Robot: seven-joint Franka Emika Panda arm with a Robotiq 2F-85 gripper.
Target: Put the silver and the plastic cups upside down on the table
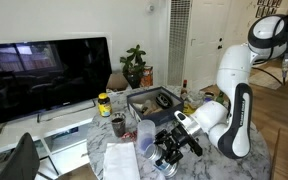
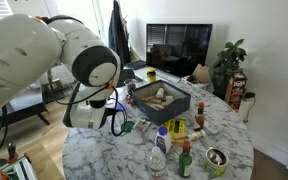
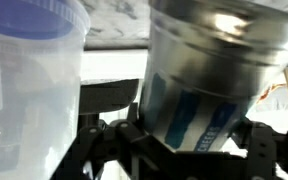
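Silver cup (image 3: 209, 75) up close in the wrist view, filling the middle and right of the picture, tilted, bright and shiny on its upper part, with a blue-and-white label (image 3: 189, 115) lower down. Pinched by the pincer (image 3: 189, 150): dark fingers (image 3: 119, 145) spread about as wide as the cup, one against each flank, no gap visible between pad and metal, though blurred at this range. Lifted or resting on something: impossible to say from here.

Just beside the silver cup, at the left of the picture, the plastic cup (image 3: 29, 90): cloudy, see-through, blue rim towards the top of the frame, outside the fingers. Touching the metal wall or not: unclear.

In an exterior view, pincer (image 1: 167, 150) low over the near part of the marble table (image 1: 109, 160), at the end of the white arm (image 1: 229, 100) bending down from the right. Both cups small but visible there, the plastic one just left of the pincer, the silver one in its fingers.

Farther back on that table: a dark tray (image 1: 152, 100) with things in it, a jar (image 1: 104, 103) with a yellow lid, a small dark can (image 1: 118, 125). Behind, a black television (image 1: 44, 75) and a potted plant (image 1: 134, 65).

In an exterior view with the arm looming large in the foreground, several bottles (image 2: 174, 135) and an open tin (image 2: 216, 158) on the near side of the table.
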